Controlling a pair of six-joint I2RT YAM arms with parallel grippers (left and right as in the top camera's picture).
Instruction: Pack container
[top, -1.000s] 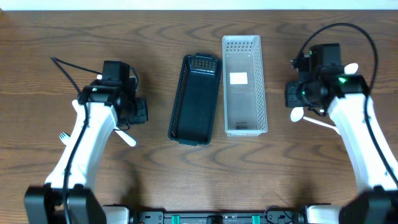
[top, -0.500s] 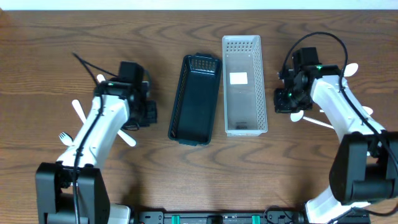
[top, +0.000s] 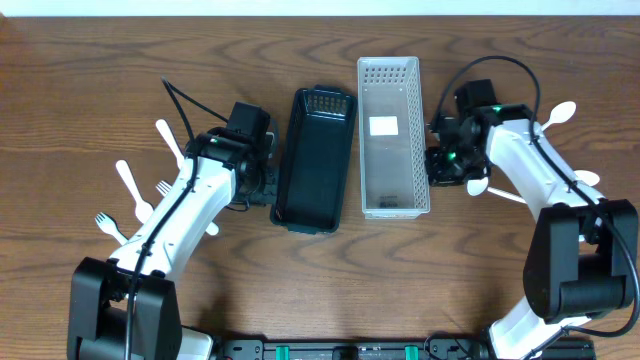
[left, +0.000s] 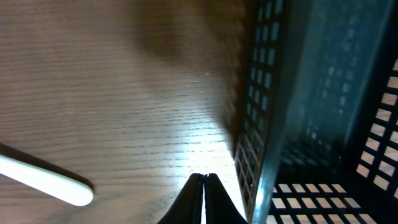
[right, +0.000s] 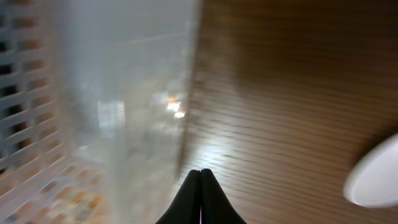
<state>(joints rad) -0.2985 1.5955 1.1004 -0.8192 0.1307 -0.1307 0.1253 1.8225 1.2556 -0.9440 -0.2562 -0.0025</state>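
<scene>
Over by the left edge of the worktop (top: 80, 60), loose white cutlery (top: 130, 185) lies scattered on the wood, forks among it, all of it outside the baskets. Next along is the left hand (top: 262, 188), low and just beside the left wall of the black basket (top: 315, 160). On the left wrist camera, the left hand (left: 203, 178) has its fingers pressed together into a single point above bare wood. The basket's slotted black wall (left: 267, 124) rises just to the right of it, and one white handle (left: 43, 180) lies down in the lower left. The black basket sits near the middle of the worktop, short side toward the back edge, with the white basket (top: 393, 190) close alongside on its right and a white label (top: 383, 126) on that one's floor. On to the right hand (top: 438, 165), tucked just beside the white basket's right wall. Its own camera shows the fingers (right: 199, 173) closed tight together, the pale wall (right: 124, 93) a blur on the left. White spoons (top: 560, 113) lie toward the right edge.
</scene>
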